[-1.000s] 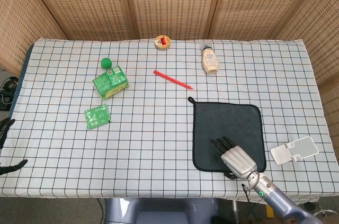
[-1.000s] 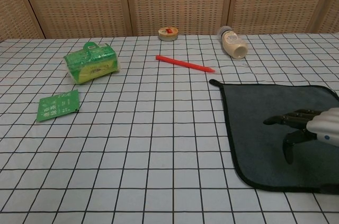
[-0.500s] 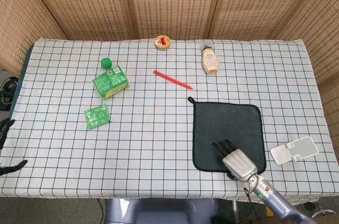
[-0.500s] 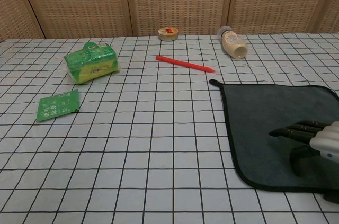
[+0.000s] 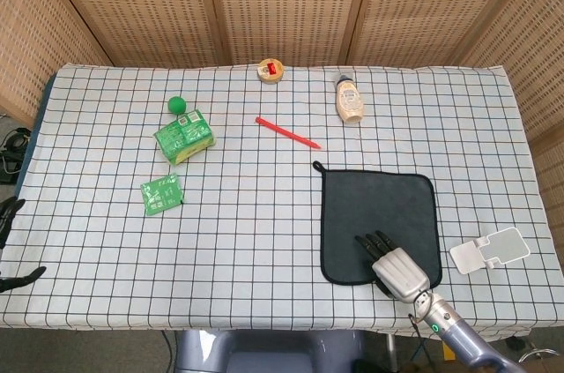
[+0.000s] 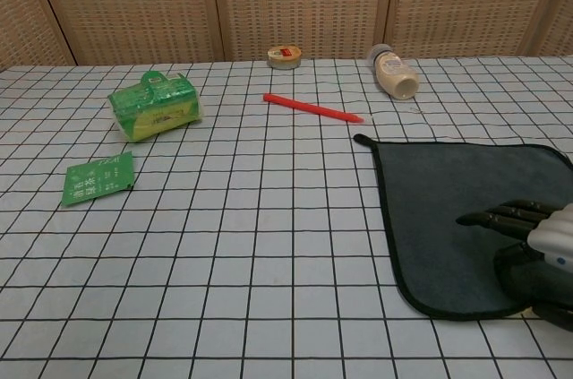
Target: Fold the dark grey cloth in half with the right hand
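Observation:
The dark grey cloth [image 5: 379, 210] [image 6: 448, 191] lies nearly flat and unfolded on the checked table, right of centre, with a small loop at its far left corner. My right hand [image 5: 398, 271] [image 6: 537, 245] is over the cloth's near edge. Its dark fingers [image 6: 501, 215] stretch out low over the fabric, pointing away from me. The thumb hangs below them at the near hem, and I cannot tell whether it touches the cloth. My left hand [image 5: 11, 214] shows only as dark fingers at the far left, off the table, with nothing in it.
A red pen [image 5: 287, 132] lies beyond the cloth, with a sauce bottle [image 5: 350, 100] on its side and a tape roll [image 5: 271, 70] further back. A green box [image 5: 184, 136], ball [image 5: 177, 105] and sachet [image 5: 161, 193] are left. A white plastic piece [image 5: 491, 249] lies right of the cloth.
My right hand has barely moved and is still over the near part of the cloth. The thumb now sits by the hem. The cloth's near edge has begun to lift there.

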`<state>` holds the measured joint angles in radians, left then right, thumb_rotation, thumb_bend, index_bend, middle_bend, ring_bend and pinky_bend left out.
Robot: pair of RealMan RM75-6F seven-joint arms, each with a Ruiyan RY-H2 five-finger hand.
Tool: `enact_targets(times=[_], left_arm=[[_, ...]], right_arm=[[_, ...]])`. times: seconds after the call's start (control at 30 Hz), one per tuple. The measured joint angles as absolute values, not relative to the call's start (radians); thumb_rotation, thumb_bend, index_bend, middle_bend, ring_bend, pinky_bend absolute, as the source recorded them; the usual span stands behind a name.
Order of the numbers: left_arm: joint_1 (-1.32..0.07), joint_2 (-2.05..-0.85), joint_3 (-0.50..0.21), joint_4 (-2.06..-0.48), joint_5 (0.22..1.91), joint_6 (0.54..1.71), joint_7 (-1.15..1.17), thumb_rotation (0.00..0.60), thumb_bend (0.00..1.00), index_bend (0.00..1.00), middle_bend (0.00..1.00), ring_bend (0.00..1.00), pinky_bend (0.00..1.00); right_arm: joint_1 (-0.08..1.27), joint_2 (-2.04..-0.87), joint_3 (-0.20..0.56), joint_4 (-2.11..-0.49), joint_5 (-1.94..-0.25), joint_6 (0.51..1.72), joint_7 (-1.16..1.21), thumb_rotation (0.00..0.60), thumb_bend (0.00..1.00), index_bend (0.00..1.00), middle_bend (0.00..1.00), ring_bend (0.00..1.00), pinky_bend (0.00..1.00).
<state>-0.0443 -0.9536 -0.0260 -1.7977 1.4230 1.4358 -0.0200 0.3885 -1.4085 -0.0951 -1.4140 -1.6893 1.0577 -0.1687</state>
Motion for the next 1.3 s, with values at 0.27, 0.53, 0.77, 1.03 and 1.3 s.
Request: enact_targets(times=[0.27, 0.53, 0.77, 1.03, 1.3], left_arm=[[-0.043, -0.953, -0.025, -1.798, 1.425, 1.439, -0.023, 0.6, 0.0, 0.0, 0.0, 0.0, 0.0], [-0.044, -0.952, -0.025, -1.798, 1.424, 1.438, -0.024, 0.6, 0.0, 0.0, 0.0, 0.0, 0.0], [-0.047, -0.952, -0.026, -1.797, 1.419, 1.432, -0.028, 0.6, 0.0, 0.0, 0.0, 0.0, 0.0], [-0.052, -0.951, -0.028, -1.794, 1.407, 1.419, -0.038, 0.6, 0.0, 0.0, 0.0, 0.0, 0.0], [-0.06, -0.953, -0.033, -1.788, 1.385, 1.4, -0.039, 0.6, 0.0, 0.0, 0.0, 0.0, 0.0]], right_arm=[[0.391, -1.406, -0.089, -1.414, -1.691, 1.086, -0.122, 0.6, 0.67, 0.58, 0.0, 0.0, 0.0], [0.415, -1.402, -0.053, -1.436, -1.655, 1.079, -0.1, 0.6, 0.68, 0.6, 0.0, 0.0, 0.0], [0.45, -1.393, 0.002, -1.467, -1.592, 1.045, -0.123, 0.6, 0.69, 0.61, 0.0, 0.0, 0.0], [0.505, -1.392, 0.08, -1.473, -1.47, 0.977, -0.17, 0.6, 0.69, 0.61, 0.0, 0.0, 0.0], [0.561, -1.429, 0.144, -1.4, -1.342, 0.908, -0.205, 0.6, 0.69, 0.61, 0.0, 0.0, 0.0]])
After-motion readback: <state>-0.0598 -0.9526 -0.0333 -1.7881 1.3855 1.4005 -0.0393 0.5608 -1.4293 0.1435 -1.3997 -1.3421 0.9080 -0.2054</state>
